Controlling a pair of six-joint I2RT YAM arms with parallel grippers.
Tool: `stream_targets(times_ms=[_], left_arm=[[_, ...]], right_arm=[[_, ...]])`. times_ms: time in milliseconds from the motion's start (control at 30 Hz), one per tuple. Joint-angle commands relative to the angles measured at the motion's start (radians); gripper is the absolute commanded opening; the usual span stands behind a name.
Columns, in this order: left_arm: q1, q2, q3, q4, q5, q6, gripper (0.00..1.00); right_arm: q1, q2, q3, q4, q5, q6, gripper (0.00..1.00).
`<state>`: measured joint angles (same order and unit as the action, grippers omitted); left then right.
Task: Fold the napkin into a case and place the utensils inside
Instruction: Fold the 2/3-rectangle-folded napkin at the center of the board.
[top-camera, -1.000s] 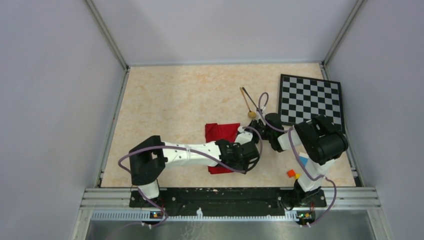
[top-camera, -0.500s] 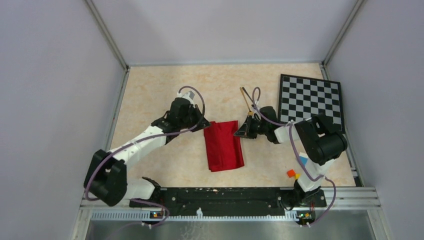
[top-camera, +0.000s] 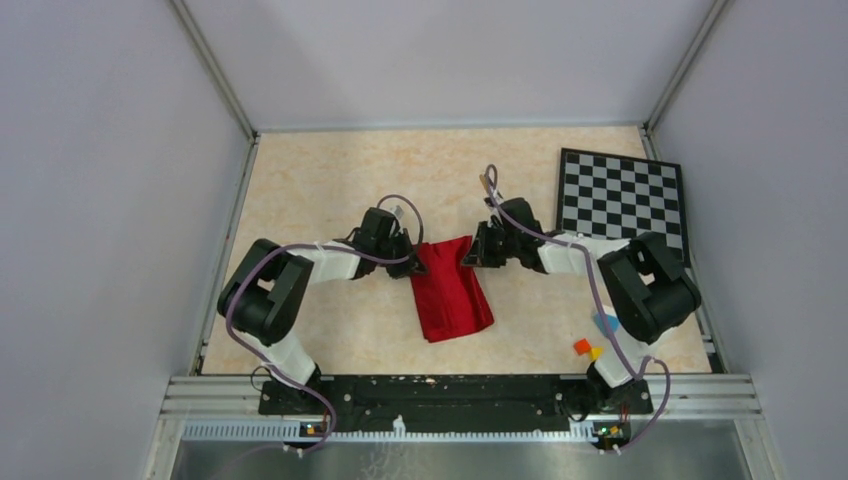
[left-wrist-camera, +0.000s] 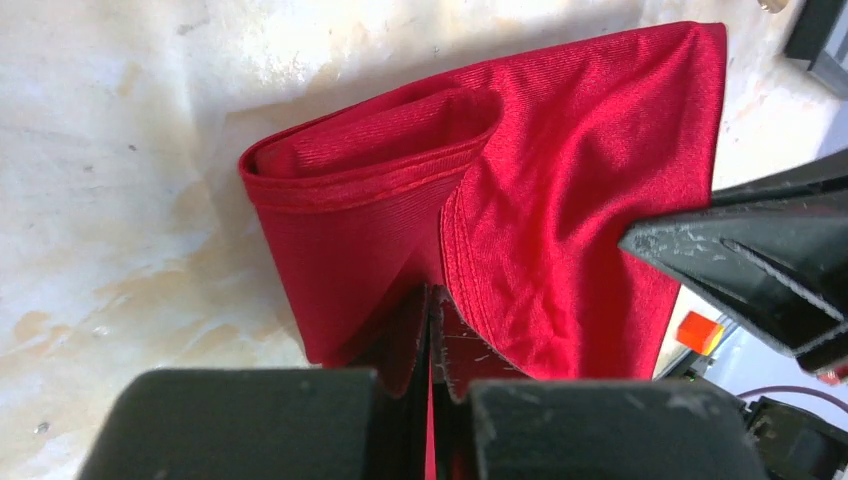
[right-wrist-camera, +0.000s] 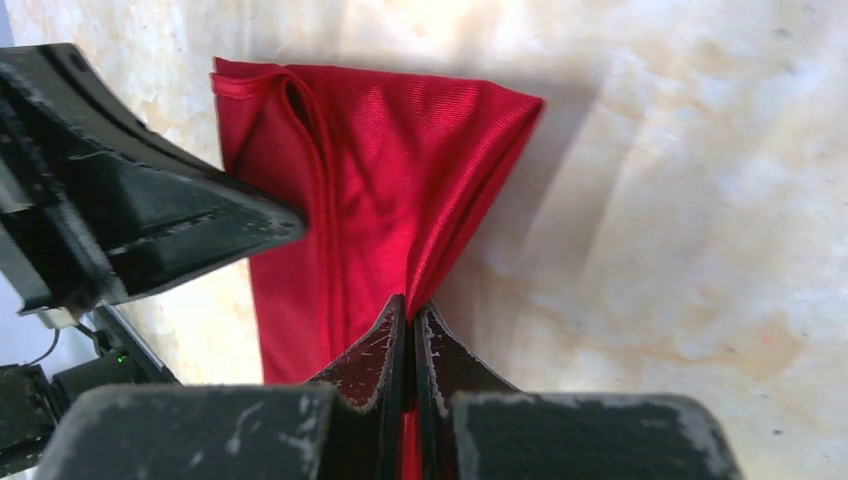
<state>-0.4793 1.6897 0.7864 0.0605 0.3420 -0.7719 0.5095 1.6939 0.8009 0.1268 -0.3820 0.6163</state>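
On counter (top-camera: 330, 180), soft, light, slippery-looking napkin (top-camera: 452, 300) gripped by far corners: left end effector (top-camera: 412, 264) clenched at 10 o'clock, right end effector (top-camera: 470, 254) at 2 o'clock.

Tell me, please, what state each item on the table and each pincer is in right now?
Deep-red cloth napkin: folded into a narrow layered packet on the table.
Black left pincer: shut on the napkin's far left corner.
Black right pincer: shut on its far right corner.
Thin utensil handles: outside the napkin, mostly hidden by the right arm.
Black-and-white checkered board: lying flat, untouched.
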Motion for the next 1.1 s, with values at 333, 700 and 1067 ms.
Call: stream_targets(times_ms=[333, 700, 1067], left_arm=[[0.010, 0.079, -0.057, 0.120, 0.008, 0.015, 0.00], [0.023, 0.014, -0.059, 0.087, 0.026, 0.061, 0.00], [0.075, -0.164, 0.013, -0.105, 0.108, 0.111, 0.28]], right_arm=[[0.296, 0.056, 0.294, -0.249, 0.336, 0.060, 0.00], [0.303, 0.101, 0.168, 0.065, 0.216, 0.180, 0.00], [0.304, 0.143, 0.152, 0.109, 0.237, 0.149, 0.00]])
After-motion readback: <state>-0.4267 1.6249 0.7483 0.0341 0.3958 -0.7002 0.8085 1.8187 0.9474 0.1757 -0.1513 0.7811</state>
